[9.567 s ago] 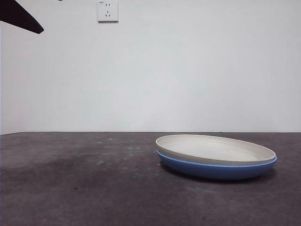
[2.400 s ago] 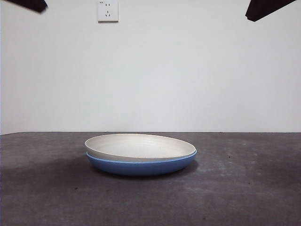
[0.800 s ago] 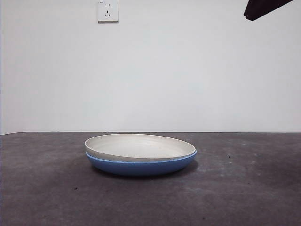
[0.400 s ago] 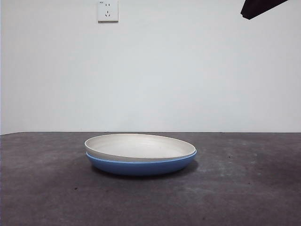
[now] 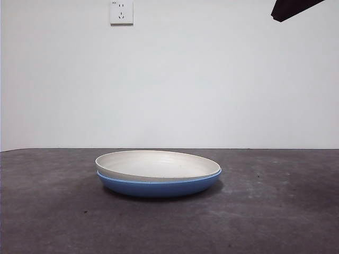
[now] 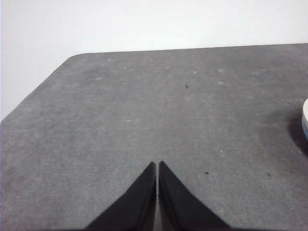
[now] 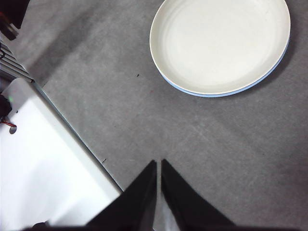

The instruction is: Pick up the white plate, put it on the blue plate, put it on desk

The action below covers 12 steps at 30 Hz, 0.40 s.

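Note:
The white plate (image 5: 158, 164) lies nested on the blue plate (image 5: 159, 187), which rests on the dark grey desk (image 5: 265, 211) near its middle. From the right wrist view the white plate (image 7: 220, 44) fills the blue plate, of which only a thin rim (image 7: 211, 95) shows. My right gripper (image 7: 159, 166) is shut, high above the desk and apart from the plates; its tip shows as a black shape (image 5: 294, 9) at the top right of the front view. My left gripper (image 6: 157, 167) is shut over bare desk, with just a plate edge (image 6: 305, 120) at the side.
A wall socket (image 5: 121, 11) sits on the white wall behind. In the right wrist view a white panel (image 7: 43, 173) borders the desk's edge, with dark equipment (image 7: 9, 19) beyond it.
Since 11.7 s ago the stacked plates have moved left, from the right side to the middle. The black tip at the top left is gone. In the last second nothing moved.

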{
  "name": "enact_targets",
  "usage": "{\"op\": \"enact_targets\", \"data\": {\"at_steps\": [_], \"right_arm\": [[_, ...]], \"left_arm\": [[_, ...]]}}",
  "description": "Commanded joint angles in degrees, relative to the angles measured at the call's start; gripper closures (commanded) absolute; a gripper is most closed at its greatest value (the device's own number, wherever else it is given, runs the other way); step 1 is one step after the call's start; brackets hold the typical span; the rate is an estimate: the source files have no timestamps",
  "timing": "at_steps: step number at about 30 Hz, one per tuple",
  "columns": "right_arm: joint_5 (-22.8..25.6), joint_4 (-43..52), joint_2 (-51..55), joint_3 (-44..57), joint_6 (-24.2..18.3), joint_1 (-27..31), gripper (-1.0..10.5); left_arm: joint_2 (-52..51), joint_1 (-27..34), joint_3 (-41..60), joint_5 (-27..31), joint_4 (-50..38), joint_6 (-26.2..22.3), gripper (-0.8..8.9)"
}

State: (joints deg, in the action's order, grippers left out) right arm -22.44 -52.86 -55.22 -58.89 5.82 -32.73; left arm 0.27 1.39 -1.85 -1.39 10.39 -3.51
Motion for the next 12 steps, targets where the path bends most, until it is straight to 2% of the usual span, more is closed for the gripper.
{"op": "enact_targets", "data": {"at_steps": [1, 8, 12], "right_arm": [[-0.07, 0.55, -0.48, -1.11, -0.48, -0.50, 9.4], [-0.09, 0.44, -0.15, -1.11, -0.46, -0.48, 9.4], [1.95, 2.01, 3.02, -1.09, -6.84, 2.97, 9.4]], "left_arm": [[-0.11, 0.15, 1.18, 0.13, 0.37, 0.35, 8.04], [-0.11, 0.15, 1.18, 0.13, 0.37, 0.35, 8.04], [-0.11, 0.15, 1.18, 0.13, 0.37, 0.35, 8.04]]}}
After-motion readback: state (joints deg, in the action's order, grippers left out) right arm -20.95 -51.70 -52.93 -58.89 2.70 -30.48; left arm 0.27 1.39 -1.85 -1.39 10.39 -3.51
